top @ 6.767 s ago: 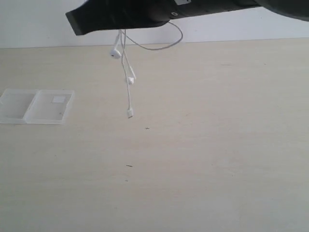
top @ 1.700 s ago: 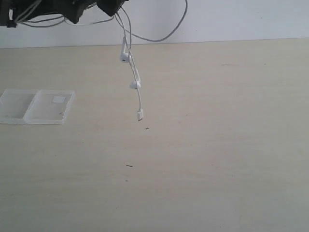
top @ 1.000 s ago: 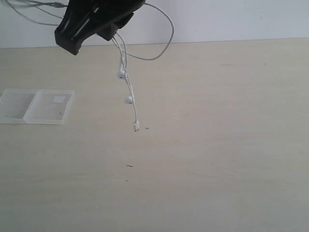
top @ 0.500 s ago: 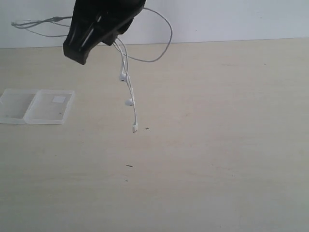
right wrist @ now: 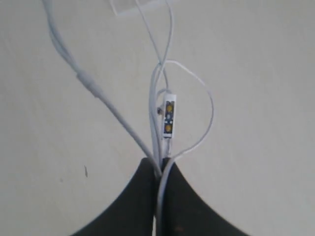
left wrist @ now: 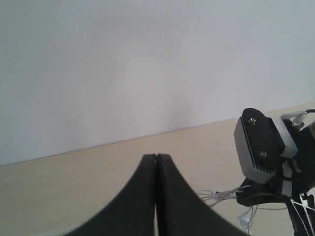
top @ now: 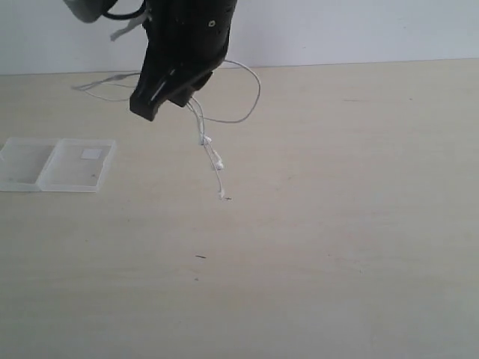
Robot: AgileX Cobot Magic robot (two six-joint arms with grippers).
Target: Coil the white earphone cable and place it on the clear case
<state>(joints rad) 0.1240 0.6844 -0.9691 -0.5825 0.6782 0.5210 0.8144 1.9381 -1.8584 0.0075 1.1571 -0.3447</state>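
Lower than half a second before, the right gripper [top: 179,91] had come down toward the desk [top: 337,224] and the white earphone cable [top: 203,140] had dropped with it. Its jaws were closed tight on a bunch of cable strands, seen pinched between them in the right wrist view [right wrist: 158,164], with the inline piece [right wrist: 168,117] just beyond. The cable dangled over the middle of the desk, one loop bulging out to the side, its plug [top: 223,196] at or just above the surface. The left gripper [left wrist: 156,157] was pressed fully together, holding nothing. The clear case [top: 56,164] lay flat near the desk's left edge, well apart from the cable.
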